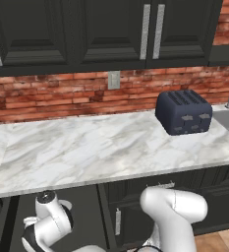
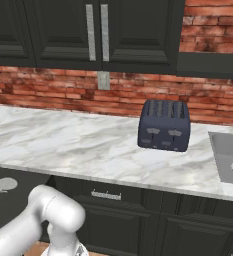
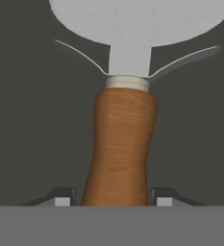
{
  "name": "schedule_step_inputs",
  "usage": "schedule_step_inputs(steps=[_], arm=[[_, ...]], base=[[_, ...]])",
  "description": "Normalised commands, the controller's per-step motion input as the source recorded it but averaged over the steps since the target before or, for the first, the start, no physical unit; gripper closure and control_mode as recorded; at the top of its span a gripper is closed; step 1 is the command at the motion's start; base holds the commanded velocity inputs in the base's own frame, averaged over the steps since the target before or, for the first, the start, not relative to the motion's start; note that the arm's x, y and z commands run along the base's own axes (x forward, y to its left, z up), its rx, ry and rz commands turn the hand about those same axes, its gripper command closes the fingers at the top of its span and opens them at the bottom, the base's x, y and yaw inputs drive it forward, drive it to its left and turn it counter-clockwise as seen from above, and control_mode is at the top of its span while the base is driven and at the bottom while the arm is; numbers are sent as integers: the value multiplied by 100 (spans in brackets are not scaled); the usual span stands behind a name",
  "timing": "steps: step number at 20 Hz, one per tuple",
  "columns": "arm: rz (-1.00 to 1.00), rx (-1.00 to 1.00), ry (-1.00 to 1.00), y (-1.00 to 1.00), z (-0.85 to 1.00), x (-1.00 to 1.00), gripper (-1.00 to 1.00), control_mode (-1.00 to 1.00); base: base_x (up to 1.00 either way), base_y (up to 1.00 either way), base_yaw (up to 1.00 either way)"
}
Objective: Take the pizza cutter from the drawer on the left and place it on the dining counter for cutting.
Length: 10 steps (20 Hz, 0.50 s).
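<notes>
The pizza cutter [image 3: 125, 144] lies lengthwise in the hand view, its orange-brown wooden handle running up to the round silver-grey wheel at the top. My gripper [image 3: 113, 199] is shut on the handle's lower end, one fingertip [image 3: 63, 201] pressed against each side. Dark drawer [image 3: 27, 120] floor lies behind the tool. In the right base view the wheel of the pizza cutter [image 2: 7, 184] shows at the far left edge, over the dark inside of the open drawer [image 2: 23, 200] below the worktop. The arm bends down to the lower left in the left base view. The dining counter is out of view.
A marble worktop [image 1: 86, 147] with a built-in sink [image 2: 230, 155] at its right end runs along the brick wall. A dark blue toaster [image 1: 184, 112] stands on it near the sink. Black wall cabinets [image 1: 111, 29] hang above, black base cabinets [image 2: 138, 220] below.
</notes>
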Motion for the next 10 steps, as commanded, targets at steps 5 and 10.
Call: schedule_step_inputs(steps=[5, 10], arm=[[0, 0, 0, -9, 55, -25, 100, -100], [0, 0, 0, -4, 67, -18, 100, -100]], base=[[0, 0, 0], [0, 0, 0]])
